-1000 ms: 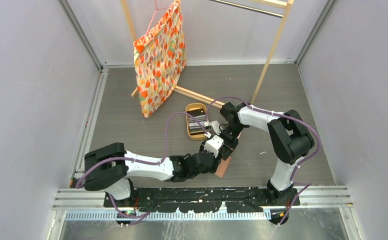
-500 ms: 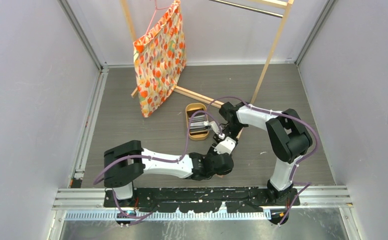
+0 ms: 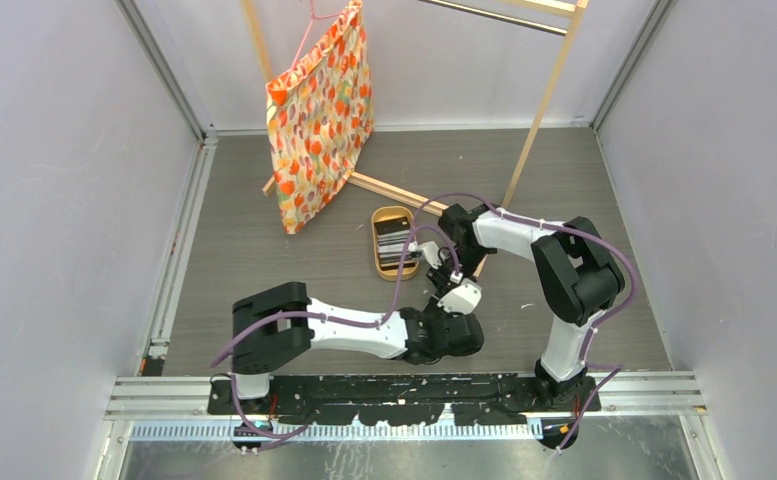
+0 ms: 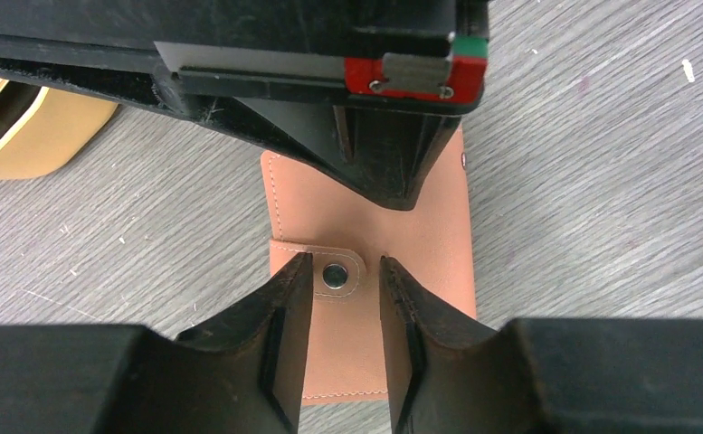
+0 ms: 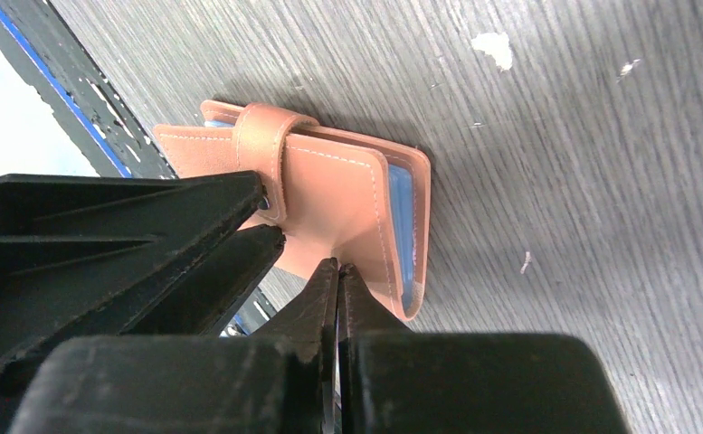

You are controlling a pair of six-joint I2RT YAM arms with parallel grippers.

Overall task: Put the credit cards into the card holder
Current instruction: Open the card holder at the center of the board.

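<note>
The salmon card holder (image 4: 420, 235) lies folded shut on the grey table, its snap tab (image 4: 334, 274) facing up. My left gripper (image 4: 343, 262) hovers over it, open, one finger on each side of the metal snap. My right gripper (image 5: 337, 265) is shut, its tips pressing down on the card holder's (image 5: 329, 194) cover near the strap; a blue pocket edge shows at the fold. From the left wrist, the right gripper (image 4: 393, 172) covers the card holder's far end. The credit cards (image 3: 396, 248) lie stacked in the oval wooden tray (image 3: 377, 252). From above, the arms hide the card holder.
The wooden tray (image 4: 31, 136) sits just left of the card holder. A wooden rack (image 3: 539, 110) stands behind it, with an orange patterned bag (image 3: 319, 110) hanging at the back left. Grey walls close in on both sides.
My left arm has swung right over the card holder, and its jaws have narrowed around the snap tab. The right gripper has stayed pressed on the card holder.
</note>
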